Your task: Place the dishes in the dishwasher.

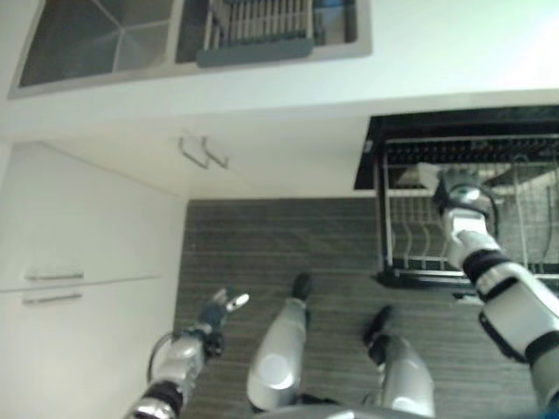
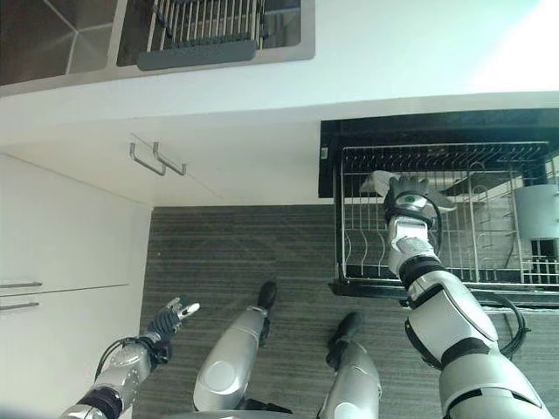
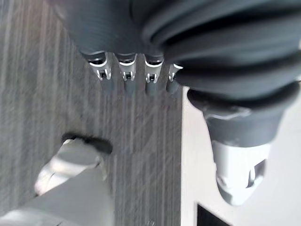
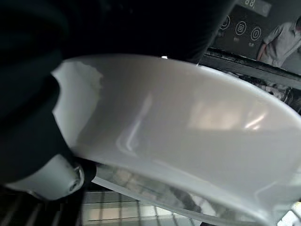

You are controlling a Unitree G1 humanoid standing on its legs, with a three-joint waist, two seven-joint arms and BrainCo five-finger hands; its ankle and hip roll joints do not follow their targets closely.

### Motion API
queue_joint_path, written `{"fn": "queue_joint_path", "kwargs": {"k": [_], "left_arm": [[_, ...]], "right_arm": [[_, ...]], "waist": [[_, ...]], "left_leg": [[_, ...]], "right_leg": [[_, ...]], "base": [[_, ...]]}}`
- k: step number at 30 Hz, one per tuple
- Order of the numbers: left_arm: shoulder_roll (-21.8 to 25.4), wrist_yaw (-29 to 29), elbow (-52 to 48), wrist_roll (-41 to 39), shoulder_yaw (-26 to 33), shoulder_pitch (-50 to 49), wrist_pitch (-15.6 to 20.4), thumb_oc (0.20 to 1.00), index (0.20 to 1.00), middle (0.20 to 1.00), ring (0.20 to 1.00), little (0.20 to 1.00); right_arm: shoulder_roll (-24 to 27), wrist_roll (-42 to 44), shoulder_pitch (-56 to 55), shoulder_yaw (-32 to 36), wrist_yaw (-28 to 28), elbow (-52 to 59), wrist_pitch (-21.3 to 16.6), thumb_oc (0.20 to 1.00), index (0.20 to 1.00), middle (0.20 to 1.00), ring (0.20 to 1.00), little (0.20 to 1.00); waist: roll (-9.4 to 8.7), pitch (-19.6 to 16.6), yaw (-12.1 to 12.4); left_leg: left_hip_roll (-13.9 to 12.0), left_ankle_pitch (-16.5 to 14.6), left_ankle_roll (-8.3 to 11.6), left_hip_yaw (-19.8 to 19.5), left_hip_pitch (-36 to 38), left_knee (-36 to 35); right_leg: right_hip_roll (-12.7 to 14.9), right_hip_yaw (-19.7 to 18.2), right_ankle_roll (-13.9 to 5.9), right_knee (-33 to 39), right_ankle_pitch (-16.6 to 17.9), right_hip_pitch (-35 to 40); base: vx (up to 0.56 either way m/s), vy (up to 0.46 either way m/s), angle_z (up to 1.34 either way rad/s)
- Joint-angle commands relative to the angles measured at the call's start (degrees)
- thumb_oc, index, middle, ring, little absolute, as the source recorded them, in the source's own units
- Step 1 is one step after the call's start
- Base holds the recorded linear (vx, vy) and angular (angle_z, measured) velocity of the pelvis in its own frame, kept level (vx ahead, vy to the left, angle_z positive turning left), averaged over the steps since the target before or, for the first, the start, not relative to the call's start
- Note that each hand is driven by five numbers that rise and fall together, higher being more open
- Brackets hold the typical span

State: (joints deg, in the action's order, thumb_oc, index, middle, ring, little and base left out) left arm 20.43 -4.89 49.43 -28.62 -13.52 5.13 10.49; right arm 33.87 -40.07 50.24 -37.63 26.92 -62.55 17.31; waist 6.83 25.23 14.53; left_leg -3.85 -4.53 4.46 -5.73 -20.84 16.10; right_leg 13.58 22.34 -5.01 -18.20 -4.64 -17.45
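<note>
White plate (image 4: 188,141) sits pinched in my right hand (image 2: 409,194), held over the pulled-out dishwasher rack (image 2: 489,278), judged ready for slotting between tines. My left hand (image 1: 216,307) hangs low, fingers relaxed, holding nothing. Beyond, the sink (image 1: 188,44) holds a drying rack (image 1: 258,22).

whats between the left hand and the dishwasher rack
Bare striped floor, seen in the right eye view. The left hand hangs low by the cabinets; the dishwasher rack stands pulled out, the right hand over it.
</note>
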Motion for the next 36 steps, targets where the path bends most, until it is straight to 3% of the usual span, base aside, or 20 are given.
{"fn": "queue_joint_path", "kwargs": {"k": [1,6,10,11,12,13,19,24,30,32,34,35,36], "left_arm": [[2.63,5.41,-1.5,-1.35,-1.58,-1.62,5.35,1.0,1.0,1.0,1.0,1.0],[2.19,5.63,-2.78,-1.84,-2.26,-2.66,7.46,1.0,1.0,1.0,1.0,1.0],[1.99,5.52,-4.0,-2.95,-2.96,-2.45,7.58,1.0,1.0,1.0,1.0,1.0],[2.1,5.18,-4.89,-2.95,-3.06,-2.32,7.24,1.0,1.0,1.0,1.0,1.0],[2.17,5.1,-5.11,-3.02,-3.2,-2.32,7.11,1.0,1.0,1.0,1.0,1.0],[2.29,4.83,-5.49,-2.85,-3.48,-2.49,6.92,1.0,1.0,1.0,1.0,1.0],[2.53,4.8,-5.4,-1.67,-2.92,-2.5,5.92,1.0,1.0,1.0,1.0,1.0],[3.2,4.15,-5.18,-0.36,-1.84,-2.44,4.38,1.0,1.0,1.0,1.0,1.0],[3.54,3.79,-3.72,0.62,-0.77,-2.58,2.68,1.0,1.0,1.0,1.0,1.0],[3.68,3.67,-2.97,0.99,0.46,-3.09,2.29,1.0,1.0,1.0,1.0,1.0],[3.16,4.68,-3.2,2.55,3.99,-5.06,0.08,1.0,1.0,1.0,1.0,1.0],[2.21,4.89,-2.94,4.08,6.67,-6.99,-0.54,1.0,1.0,1.0,1.0,1.0],[1.9,4.94,-2.91,4.58,7.32,-7.66,-0.68,1.0,1.0,1.0,1.0,1.0]], "right_arm": [[3.06,-1.81,5.62,-1.45,6.66,-1.29,3.61,0.2,0.2,0.2,0.2,0.2],[3.13,-2.25,5.37,-1.47,6.45,-3.51,3.75,0.2,0.2,0.2,0.2,0.2],[2.61,-3.23,5.3,-1.21,2.16,-4.2,0.88,0.2,0.2,0.2,0.2,0.2],[1.99,-2.57,4.84,-1.17,-1.04,-4.75,0.66,0.755,0.755,0.755,0.755,0.755],[1.89,-2.5,4.64,-1.07,-1.44,-5.1,0.11,0.906,0.906,0.906,0.906,0.906],[1.46,-2.82,4.07,-0.97,-3.83,-5.69,-1.25,1.0,1.0,1.0,1.0,1.0],[-0.02,1.71,2.86,0.12,-10.01,-5.96,-7.35,1.0,1.0,1.0,1.0,1.0],[-0.92,18.59,1.19,3.31,-17.75,-5.41,-8.79,1.0,1.0,1.0,1.0,1.0],[0.8,29.16,-1.06,7.28,-19.74,-0.86,-9.14,1.0,1.0,1.0,1.0,1.0],[1.78,33.03,-3.0,8.6,-21.52,2.64,-8.3,1.0,1.0,1.0,1.0,1.0],[3.68,44.41,-10.63,14.98,-19.53,18.94,-5.09,1.0,1.0,1.0,1.0,1.0],[3.09,47.74,-18.38,20.84,-18.3,27.94,-5.21,1.0,1.0,1.0,1.0,1.0],[2.67,48.21,-20.95,22.5,-18.46,30.55,-5.19,1.0,1.0,1.0,1.0,1.0]], "waist": [[-1.7,-1.05,0.21],[-0.8,-0.54,-0.12],[-0.85,-0.36,-0.32],[-0.9,-0.37,-0.3],[-0.92,-0.39,-0.29],[-0.97,-0.46,-0.25],[-1.76,-0.54,-0.35],[-2.99,-0.99,-0.4],[-4.72,-2.25,-1.6],[-5.75,-3.15,-2.33],[-7.79,-4.96,-4.77],[-8.68,-6.45,-6.6],[-8.88,-6.89,-7.06]], "left_leg": [[-1.79,-1.89,1.4,2.71,-0.55,1.09],[-1.52,-1.94,1.24,3.1,-1.37,1.09],[-1.65,-2.06,1.25,3.47,-1.42,1.09],[-1.71,-2.08,1.22,3.65,-1.35,1.09],[-1.69,-2.11,1.19,3.68,-1.31,1.09],[-1.73,-2.23,1.18,3.79,-1.06,1.09],[-2.12,-2.32,1.23,4.23,-0.2,1.09],[-2.49,-2.52,1.26,4.7,0.65,1.09],[-3.33,-3.35,1.27,5.87,3.09,1.09],[-3.91,-3.68,1.34,6.69,4.23,1.09],[-4.74,-4.46,1.3,7.99,6.84,1.09],[-5.08,-4.6,1.08,8.48,7.92,1.09],[-5.19,-4.71,1.01,8.63,8.34,1.09]], "right_leg": [[1.55,-6.84,-4.11,1.01,-0.71,-0.4],[1.81,-6.7,-4.08,1.01,-0.34,-1.75],[1.94,-6.58,-4.17,1.01,-0.07,-2.16],[1.92,-6.48,-4.15,1.01,-0.01,-2.11],[1.89,-6.48,-4.13,1.01,-0.02,-2.08],[1.9,-6.34,-4.1,1.01,0.03,-1.91],[1.62,-6.52,-4.09,1.01,0.18,-1.26],[1.51,-6.44,-4.09,1.01,0.25,-0.4],[1.19,-6.93,-4.12,1.01,-0.08,1.75],[0.96,-7.24,-4.16,1.01,-0.26,2.72],[0.03,-8.5,-3.97,1.01,-0.81,4.77],[-0.54,-9.31,-3.84,1.01,-0.95,5.54],[-0.7,-9.56,-3.8,1.01,-1.09,5.86]], "base": [[-0.05,0.049,0.02],[-0.03,0.035,0.0],[-0.01,0.01,0.0],[0.0,0.0,0.0],[0.0,0.0,0.0],[0.0,0.0,0.0],[0.0,-0.006,0.0],[0.0,-0.025,0.0],[0.03,-0.006,-0.05],[0.07,-0.019,-0.15],[0.18,-0.022,-0.25],[0.2,-0.015,-0.28],[0.16,-0.003,-0.27]]}}
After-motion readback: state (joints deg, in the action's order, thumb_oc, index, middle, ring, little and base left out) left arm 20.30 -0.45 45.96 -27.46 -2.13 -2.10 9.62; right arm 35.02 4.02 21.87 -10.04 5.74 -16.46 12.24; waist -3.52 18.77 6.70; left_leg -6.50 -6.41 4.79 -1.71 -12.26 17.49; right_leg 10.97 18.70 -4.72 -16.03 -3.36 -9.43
